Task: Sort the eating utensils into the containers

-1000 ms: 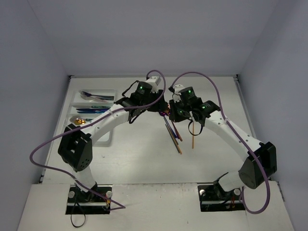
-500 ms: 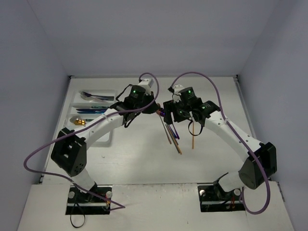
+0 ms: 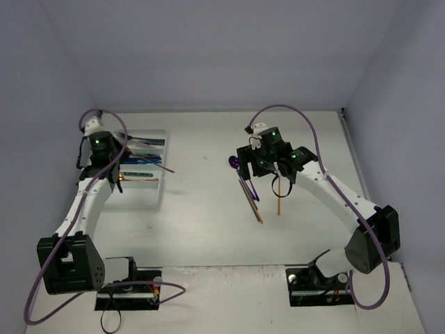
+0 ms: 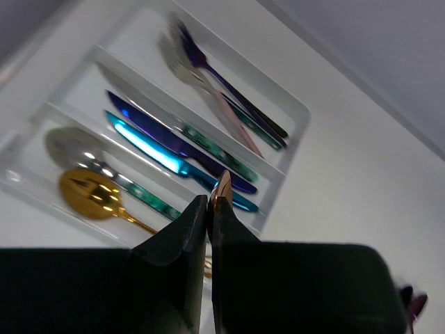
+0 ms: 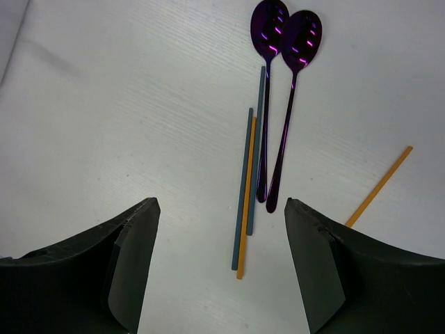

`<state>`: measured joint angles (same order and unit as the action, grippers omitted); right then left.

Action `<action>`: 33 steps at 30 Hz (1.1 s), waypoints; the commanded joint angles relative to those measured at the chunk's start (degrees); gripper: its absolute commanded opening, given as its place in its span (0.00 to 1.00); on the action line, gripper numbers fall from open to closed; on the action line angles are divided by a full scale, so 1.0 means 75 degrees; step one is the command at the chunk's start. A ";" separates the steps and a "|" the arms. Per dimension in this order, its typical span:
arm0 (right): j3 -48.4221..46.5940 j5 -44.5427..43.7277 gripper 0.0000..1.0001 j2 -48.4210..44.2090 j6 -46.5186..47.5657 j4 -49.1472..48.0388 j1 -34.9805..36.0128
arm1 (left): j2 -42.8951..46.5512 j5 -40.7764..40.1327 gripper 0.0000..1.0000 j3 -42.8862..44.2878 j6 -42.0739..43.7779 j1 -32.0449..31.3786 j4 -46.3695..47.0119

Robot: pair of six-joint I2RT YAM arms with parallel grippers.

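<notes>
Left fingers clamped on copper utensil over tray, upper left of top view. Right fingers wide apart, empty, above purple spoons.

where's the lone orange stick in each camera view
top external: orange stick centre-right, lying alone, right of the purple spoons
left wrist: not in it
right wrist: orange stick at right, slanting, lower right of the purple spoons
shared landmark: the purple spoons, in all three views
</notes>
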<state>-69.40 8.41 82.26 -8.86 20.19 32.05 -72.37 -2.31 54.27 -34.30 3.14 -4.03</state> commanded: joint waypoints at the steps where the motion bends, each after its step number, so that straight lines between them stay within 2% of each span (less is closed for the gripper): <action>1: 0.0229 -0.0329 0.70 -0.0080 0.0052 -0.0219 -0.0112 | -0.0172 -0.0641 0.00 0.0022 -0.0317 0.0829 0.0940; 3: 0.0278 -0.0362 0.70 -0.0070 0.0021 -0.0208 -0.0148 | -0.0571 -0.0677 0.00 0.0105 -0.0371 0.1152 0.1137; 7: 0.0364 -0.0585 0.70 -0.0023 0.0081 -0.0208 -0.0161 | -0.1498 -0.0814 0.00 0.0367 -0.0372 0.1268 0.1360; 13: 0.0429 -0.0703 0.70 0.0014 0.0092 -0.0208 -0.0195 | -0.1943 -0.1191 0.00 0.0253 -0.0384 0.1374 0.1684; 15: 0.0429 -0.0812 0.70 0.0068 0.0102 -0.0219 -0.0206 | -0.2019 -0.1169 0.07 0.0253 -0.0395 0.1407 0.1674; 20: 0.0216 -0.1111 0.70 0.0475 -0.0099 -0.0206 -0.0219 | -0.1857 -0.0968 0.42 0.0220 -0.0230 0.1421 0.1584; 24: -0.0094 -0.1297 0.66 0.1270 -0.0525 -0.0173 -0.0288 | -0.1510 -0.0946 0.60 0.0404 -0.0068 0.1421 0.0868; 29: -0.0616 -0.1577 0.54 0.2101 -0.0627 -0.0184 -0.0366 | -0.0723 -0.0730 0.64 0.0614 0.0190 0.1396 -0.0423; 33: -0.1104 -0.1678 0.52 0.2711 -0.0630 -0.0184 -0.0482 | -0.0308 0.0117 0.64 0.0884 0.0173 0.1089 -0.1292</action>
<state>-72.16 -1.26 100.79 -12.55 20.18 29.40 -80.04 -6.92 55.69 -34.38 13.38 -7.03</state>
